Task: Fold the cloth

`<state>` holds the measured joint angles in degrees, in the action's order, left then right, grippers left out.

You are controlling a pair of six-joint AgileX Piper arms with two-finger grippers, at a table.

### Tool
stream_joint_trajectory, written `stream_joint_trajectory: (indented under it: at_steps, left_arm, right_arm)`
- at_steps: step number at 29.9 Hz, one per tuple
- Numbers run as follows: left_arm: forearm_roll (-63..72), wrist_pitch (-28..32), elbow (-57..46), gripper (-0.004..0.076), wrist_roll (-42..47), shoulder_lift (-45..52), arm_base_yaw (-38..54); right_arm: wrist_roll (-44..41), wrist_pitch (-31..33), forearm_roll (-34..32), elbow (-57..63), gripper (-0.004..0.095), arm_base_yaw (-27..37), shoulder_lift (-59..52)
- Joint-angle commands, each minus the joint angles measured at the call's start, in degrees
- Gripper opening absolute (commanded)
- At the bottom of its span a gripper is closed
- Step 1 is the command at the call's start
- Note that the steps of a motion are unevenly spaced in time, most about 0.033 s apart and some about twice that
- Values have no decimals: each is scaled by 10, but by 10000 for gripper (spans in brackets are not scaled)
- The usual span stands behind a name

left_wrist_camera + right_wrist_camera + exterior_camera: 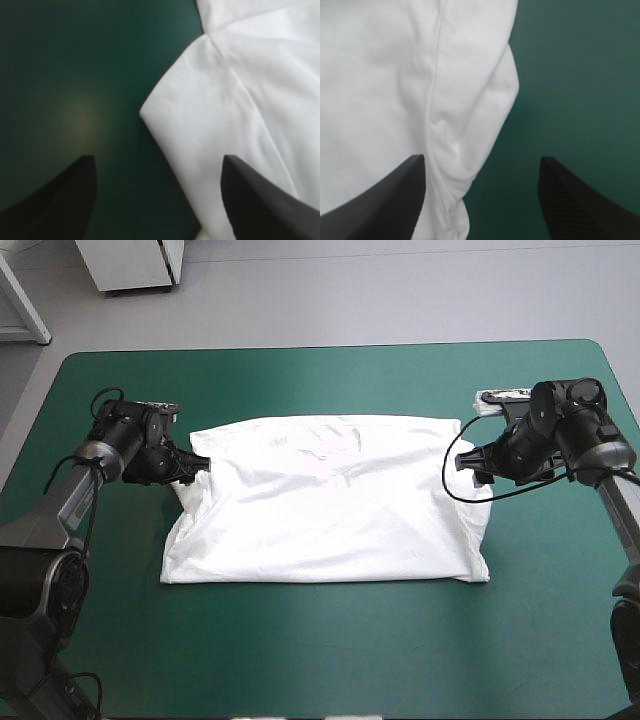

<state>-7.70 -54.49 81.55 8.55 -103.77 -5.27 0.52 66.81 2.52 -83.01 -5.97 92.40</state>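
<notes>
T-shirt (330, 505) — white, flat, mid-table on the teal-green cover (300, 640)

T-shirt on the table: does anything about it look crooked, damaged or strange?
Nothing serious. The T-shirt lies spread flat, but creased and bunched along its left and right sides. Its left side slants, so the outline is slightly uneven. No tear or stain shows.
</notes>
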Motion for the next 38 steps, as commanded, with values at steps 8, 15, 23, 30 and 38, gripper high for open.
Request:
stream_joint_trajectory:
  at_steps: [8,15,23,30,38]
  left_arm:
    - [41,72,13,443,16,-34,30]
    - [156,88,-14,334,-60,-53,64]
    - [215,113,-31,-12,-115,-48,72]
    - [208,117,-30,-8,-119,3,77]
    - [206,177,-30,-9,-119,98,76]
  right_arm:
    - [16,0,28,-18,543,5,-23]
    - [19,-4,27,-18,511,5,-23]
    - [20,-5,32,-18,509,5,-23]
    - [22,-3,34,-18,507,5,-23]
    - [24,-9,37,-18,507,5,-23]
